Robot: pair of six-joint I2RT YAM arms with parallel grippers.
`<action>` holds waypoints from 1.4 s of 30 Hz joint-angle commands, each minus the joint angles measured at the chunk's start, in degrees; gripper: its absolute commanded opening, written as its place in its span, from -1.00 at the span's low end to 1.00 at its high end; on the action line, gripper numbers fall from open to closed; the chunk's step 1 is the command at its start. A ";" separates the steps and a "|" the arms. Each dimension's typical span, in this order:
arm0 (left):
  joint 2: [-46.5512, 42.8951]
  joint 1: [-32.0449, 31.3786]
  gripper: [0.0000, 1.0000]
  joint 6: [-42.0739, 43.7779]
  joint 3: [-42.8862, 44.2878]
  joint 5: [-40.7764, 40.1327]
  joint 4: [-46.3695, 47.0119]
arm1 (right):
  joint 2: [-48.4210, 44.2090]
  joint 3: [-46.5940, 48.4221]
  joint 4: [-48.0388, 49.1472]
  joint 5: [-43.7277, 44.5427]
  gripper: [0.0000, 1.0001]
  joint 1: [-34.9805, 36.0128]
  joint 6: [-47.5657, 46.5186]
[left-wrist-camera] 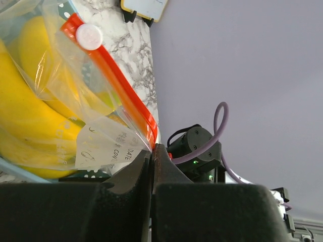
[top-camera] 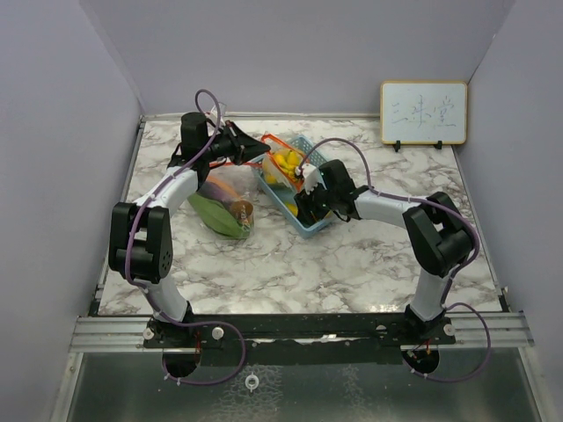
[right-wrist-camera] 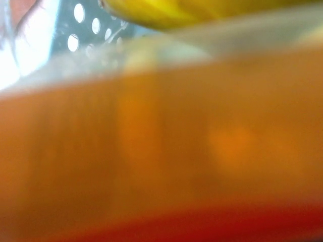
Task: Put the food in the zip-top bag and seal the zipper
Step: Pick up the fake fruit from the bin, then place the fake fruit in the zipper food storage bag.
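Left tool clamps the zipper end of the bag, anchoring it for sealing, I judge; right tool state: cannot tell.

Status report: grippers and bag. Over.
Left gripper shut on zip-top bag at zipper end. Right gripper at the bag, state unclear. Bananas inside; bag over blue basket.

The table lies open near and right; basket, produce pile, left arm and right arm crowd the middle.
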 commanded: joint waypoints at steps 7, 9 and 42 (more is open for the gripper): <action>-0.16 0.44 -1.00 -2.77 -1.07 3.03 6.01 | -1.48 2.19 -3.12 10.61 -0.88 0.34 1.79; -0.36 0.45 -1.00 -2.70 -1.13 3.00 6.02 | -3.22 2.54 -2.95 14.66 -0.93 0.34 2.75; -4.78 -0.02 -1.00 -3.05 -4.50 1.22 4.70 | 5.71 11.98 82.21 -18.24 -0.96 -10.41 70.17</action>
